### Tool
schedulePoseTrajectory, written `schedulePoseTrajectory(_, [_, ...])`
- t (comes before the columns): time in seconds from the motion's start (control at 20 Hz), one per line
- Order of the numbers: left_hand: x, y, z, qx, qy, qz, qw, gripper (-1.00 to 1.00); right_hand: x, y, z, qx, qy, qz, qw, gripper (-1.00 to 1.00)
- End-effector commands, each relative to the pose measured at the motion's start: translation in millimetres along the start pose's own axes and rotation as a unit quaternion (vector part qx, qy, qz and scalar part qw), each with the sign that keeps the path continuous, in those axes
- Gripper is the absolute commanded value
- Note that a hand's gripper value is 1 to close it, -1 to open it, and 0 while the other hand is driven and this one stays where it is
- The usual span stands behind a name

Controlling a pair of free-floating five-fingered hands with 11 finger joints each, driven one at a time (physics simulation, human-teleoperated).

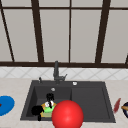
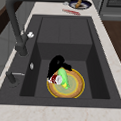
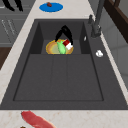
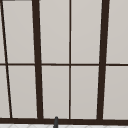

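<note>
Presently one hand [image 1: 50, 97] is down in the sink's [image 1: 30, 100] left basin, fingers spread open about a small red-and-white object [image 2: 55, 79] beside a green item [image 2: 63, 77], both over the yellow plate [image 2: 75, 90] on the basin floor. Risk noted: there is no pinch yet, so the object could slip and roll across the plate. The other hand [image 1: 37, 110] hangs well away from the plate; I cannot tell its finger state. Red ball [image 1: 67, 115] only overlaps the sink's front rim in the front view and is not on it.
</note>
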Motion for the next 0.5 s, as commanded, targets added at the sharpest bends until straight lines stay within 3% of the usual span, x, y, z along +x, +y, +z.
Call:
schedulePoseTrajectory(0.0, [0,0,0,0.0,0.0,0.0,1.0,0.0,16,1,-26,0.009,0.029,0.032,0.999,-1.0])
schedulePoseTrajectory(0.2, [0,0,0,0.0,0.0,0.0,1.0,0.0,23,3,-60,0.008,0.038,0.047,0.9981,-1.0])
schedulePoseTrajectory(0.45, [0,0,0,0.0,0.0,0.0,1.0,0.0,24,0,-99,0.021,0.034,0.043,0.9983,-1.0])
